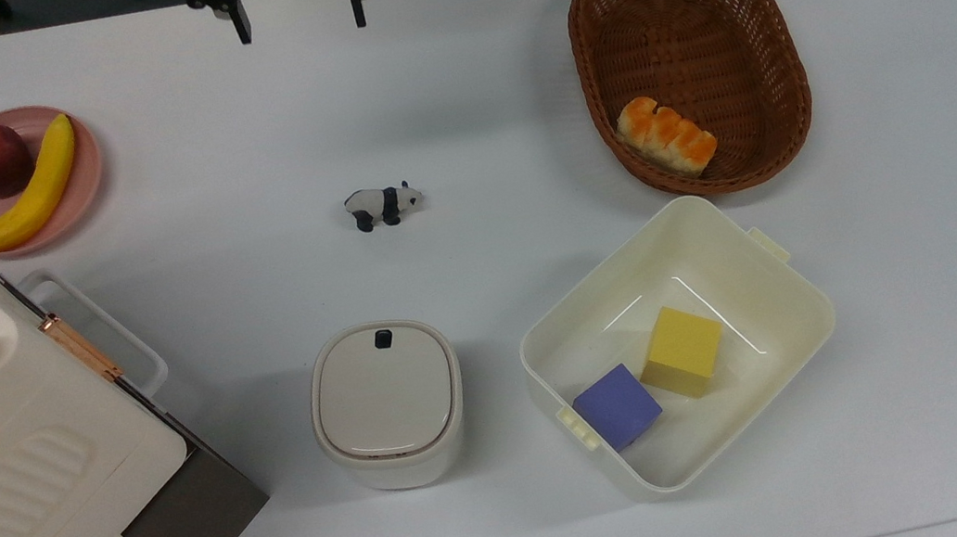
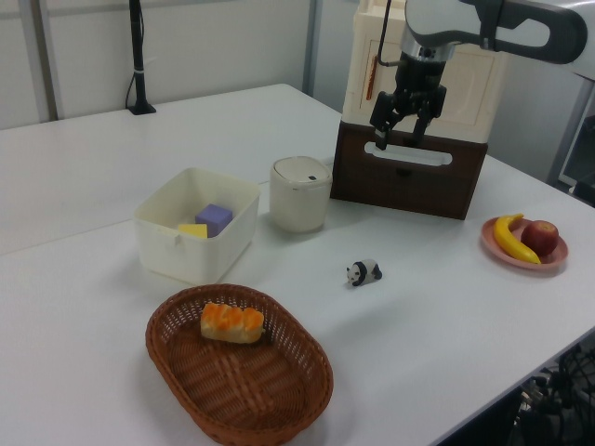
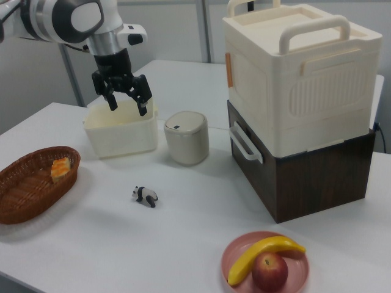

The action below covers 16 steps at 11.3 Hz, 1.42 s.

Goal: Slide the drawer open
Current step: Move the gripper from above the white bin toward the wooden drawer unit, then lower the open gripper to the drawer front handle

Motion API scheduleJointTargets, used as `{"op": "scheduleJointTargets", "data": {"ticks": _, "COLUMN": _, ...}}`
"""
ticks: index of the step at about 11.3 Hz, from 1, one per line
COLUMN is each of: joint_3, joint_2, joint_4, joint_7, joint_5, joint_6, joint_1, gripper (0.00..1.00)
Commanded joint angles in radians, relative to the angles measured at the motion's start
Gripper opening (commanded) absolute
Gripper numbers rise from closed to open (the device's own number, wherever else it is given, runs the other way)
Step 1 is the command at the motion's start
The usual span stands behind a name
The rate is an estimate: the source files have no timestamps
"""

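The drawer (image 2: pixel 409 181) is a dark brown wooden box front with a white loop handle (image 2: pixel 407 153), and it sits shut under a cream case. In the right view the drawer (image 3: pixel 253 177) and its handle (image 3: pixel 244 141) face the right view's left. From above, the drawer (image 1: pixel 187 525) lies at the top view's left edge. My gripper (image 3: pixel 128 104) hangs open and empty in the air, away from the handle. The gripper (image 1: pixel 301 22) shows at the top view's upper edge. In the left view the gripper (image 2: pixel 398 135) overlaps the upper part of the drawer's front.
A cream ribbed case (image 3: pixel 299 79) rests on the drawer box. On the table are a lidded bin (image 1: pixel 387 403), a cream tub (image 1: pixel 806 297) holding two blocks, a toy panda (image 1: pixel 383 204), a wicker basket (image 1: pixel 688 24) with bread, and a pink plate (image 1: pixel 86 174) of fruit.
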Motion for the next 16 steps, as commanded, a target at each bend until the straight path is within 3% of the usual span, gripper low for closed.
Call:
{"op": "scheduleJointTargets", "data": {"ticks": 1, "joint_3": -0.002, "joint_2": 0.006, "joint_4": -0.020, "joint_7": -0.452, "joint_5": -0.026, "joint_6": 0.029, "joint_1": -0.048, "gripper": 1.00}}
{"op": "scheduleJointTargets", "data": {"ticks": 2, "joint_3": -0.002, "joint_2": 0.009, "joint_4": -0.022, "joint_7": -0.643, "joint_5": -0.047, "joint_6": 0.028, "joint_1": -0.074, "gripper": 1.00}}
{"op": "scheduleJointTargets", "data": {"ticks": 4, "joint_3": -0.004, "joint_2": 0.040, "joint_4": -0.019, "joint_7": -0.770, "joint_5": -0.092, "joint_6": 0.077, "joint_1": -0.115, "gripper": 1.00}}
{"op": "scheduleJointTargets", "data": {"ticks": 7, "joint_3": -0.004, "joint_2": 0.129, "joint_4": -0.017, "joint_7": -0.769, "joint_5": -0.147, "joint_6": 0.286, "joint_1": -0.163, "gripper": 1.00}}
{"op": "scheduleJointTargets", "data": {"ticks": 16, "joint_3": -0.004, "joint_2": 0.281, "joint_4": -0.013, "joint_7": -0.758, "joint_5": -0.153, "joint_6": 0.626, "joint_1": -0.234, "gripper": 1.00}}
